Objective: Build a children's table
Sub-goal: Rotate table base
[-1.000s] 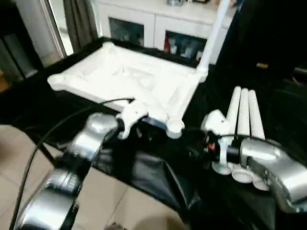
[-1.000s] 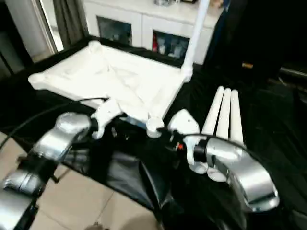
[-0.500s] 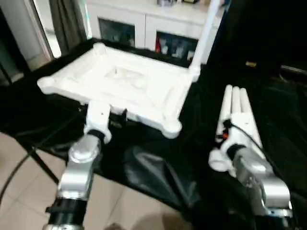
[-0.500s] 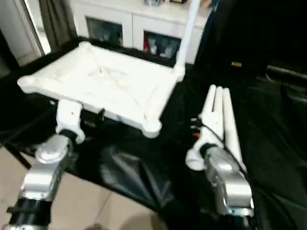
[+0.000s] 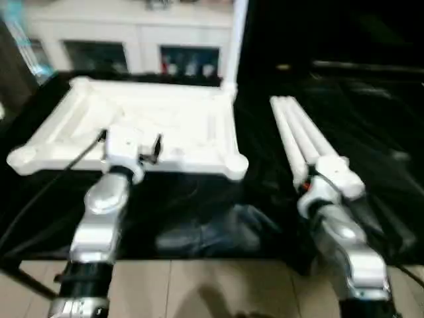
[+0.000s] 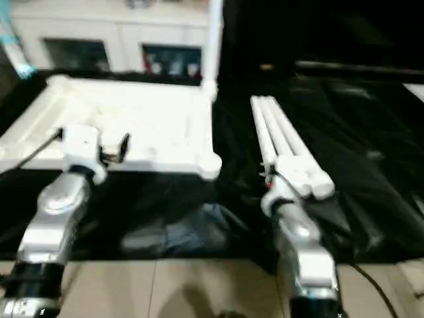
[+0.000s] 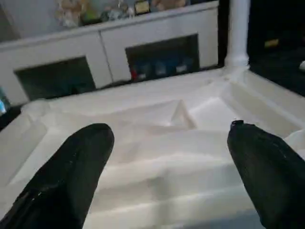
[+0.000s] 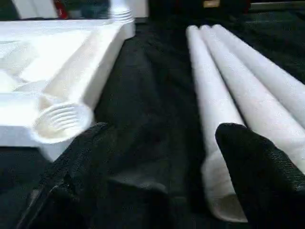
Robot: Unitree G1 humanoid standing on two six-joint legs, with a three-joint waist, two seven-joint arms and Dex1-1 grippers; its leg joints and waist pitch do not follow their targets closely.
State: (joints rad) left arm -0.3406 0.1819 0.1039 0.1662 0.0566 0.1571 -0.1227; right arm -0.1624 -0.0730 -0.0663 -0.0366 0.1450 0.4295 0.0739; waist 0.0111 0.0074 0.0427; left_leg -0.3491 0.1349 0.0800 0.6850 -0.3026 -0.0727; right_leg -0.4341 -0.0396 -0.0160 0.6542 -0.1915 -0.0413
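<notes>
The children's table top (image 5: pixel 172 122) lies upside down on the black-draped surface, ribbed underside up, with round sockets at its corners. One white leg (image 5: pixel 235 40) stands upright in the far right socket. Three more legs (image 5: pixel 295 132) lie side by side on the cloth to the right. My left gripper (image 5: pixel 132 144) hovers at the top's near edge; in the left wrist view it (image 7: pixel 169 133) stands open over the ribs, holding nothing. My right gripper (image 5: pixel 328 177) is at the near ends of the lying legs, and it (image 8: pixel 162 138) is open with one leg (image 8: pixel 214 105) just inside its right finger.
A threaded corner socket (image 8: pixel 59 123) faces the right gripper across a strip of black cloth (image 5: pixel 258 172). White cabinets (image 5: pixel 152 40) with dark glass doors stand behind the work surface. Tiled floor (image 5: pixel 218 291) shows below its near edge. A black cable (image 5: pixel 73 162) trails from the left wrist.
The camera has swung, shifting the whole scene. Both forearms turned from angled inward to pointing straight ahead; the left gripper now sits over the top's near edge, the right at the legs' near ends.
</notes>
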